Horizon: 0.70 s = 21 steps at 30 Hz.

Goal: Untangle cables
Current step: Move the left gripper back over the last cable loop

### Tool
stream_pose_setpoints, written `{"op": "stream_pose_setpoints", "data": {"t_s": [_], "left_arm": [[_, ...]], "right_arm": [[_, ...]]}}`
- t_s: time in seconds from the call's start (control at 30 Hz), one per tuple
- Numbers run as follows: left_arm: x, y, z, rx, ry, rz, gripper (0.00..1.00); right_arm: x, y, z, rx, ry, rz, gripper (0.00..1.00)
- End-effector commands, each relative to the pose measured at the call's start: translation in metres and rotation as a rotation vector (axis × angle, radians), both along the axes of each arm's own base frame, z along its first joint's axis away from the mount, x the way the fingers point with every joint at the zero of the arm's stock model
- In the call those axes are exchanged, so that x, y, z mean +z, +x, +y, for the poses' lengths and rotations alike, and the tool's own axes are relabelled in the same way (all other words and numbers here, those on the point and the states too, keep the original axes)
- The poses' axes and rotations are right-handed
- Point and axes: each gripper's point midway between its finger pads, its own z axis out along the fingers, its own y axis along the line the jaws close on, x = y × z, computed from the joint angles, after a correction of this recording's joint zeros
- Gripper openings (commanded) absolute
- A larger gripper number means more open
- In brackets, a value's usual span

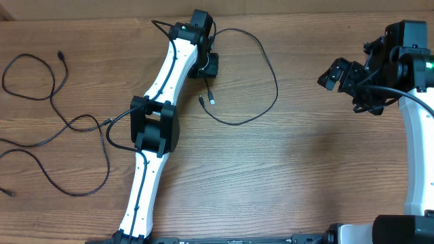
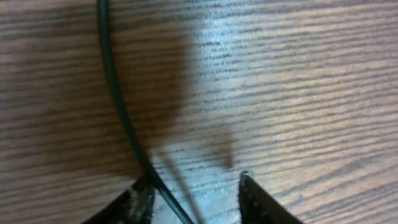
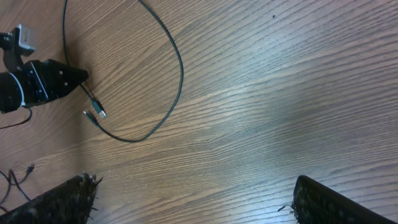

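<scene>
One thin black cable [image 1: 274, 81] lies in a wide loop at the table's top centre, with its plug ends [image 1: 211, 100] just below my left gripper [image 1: 207, 66]. In the left wrist view the left gripper [image 2: 194, 183] is open and low over the wood, and a strand of this cable [image 2: 118, 106] runs between its fingers, close to the left one. The loop [image 3: 180, 68] and a plug [image 3: 99, 114] also show in the right wrist view. A second black cable [image 1: 107, 163] sprawls in loose curves at the left. My right gripper [image 1: 342, 74] is open and empty at the far right.
The left arm [image 1: 157, 125] stretches from the front edge to the table's top and passes just right of the second cable's right end. The right arm [image 1: 413, 135] stands along the right edge. Bare wood [image 1: 305, 169] lies between the arms.
</scene>
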Motion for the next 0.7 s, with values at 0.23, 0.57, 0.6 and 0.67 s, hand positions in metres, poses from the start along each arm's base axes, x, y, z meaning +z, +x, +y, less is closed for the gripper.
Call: {"op": "stream_pose_setpoints", "data": {"t_s": [0.23,0.57,0.6,0.67], "left_arm": [[-0.051,-0.029,0.009,-0.006,0.062,0.123,0.07],[-0.008,-0.013,0.015,-0.03,0.04,0.041,0.04],[0.003,-0.009,0.015,-0.027,0.034,0.021,0.04],[0.034,-0.001,0.016,-0.022,0.015,-0.031,0.04]], "right_arm": [[-0.001,0.001,0.001,0.01,-0.003,-0.006,1.0],[0.0,0.002,0.001,0.011,-0.003,-0.012,1.0],[0.0,0.002,0.001,0.011,-0.003,-0.012,1.0],[0.0,0.002,0.001,0.011,-0.003,-0.012,1.0]]}}
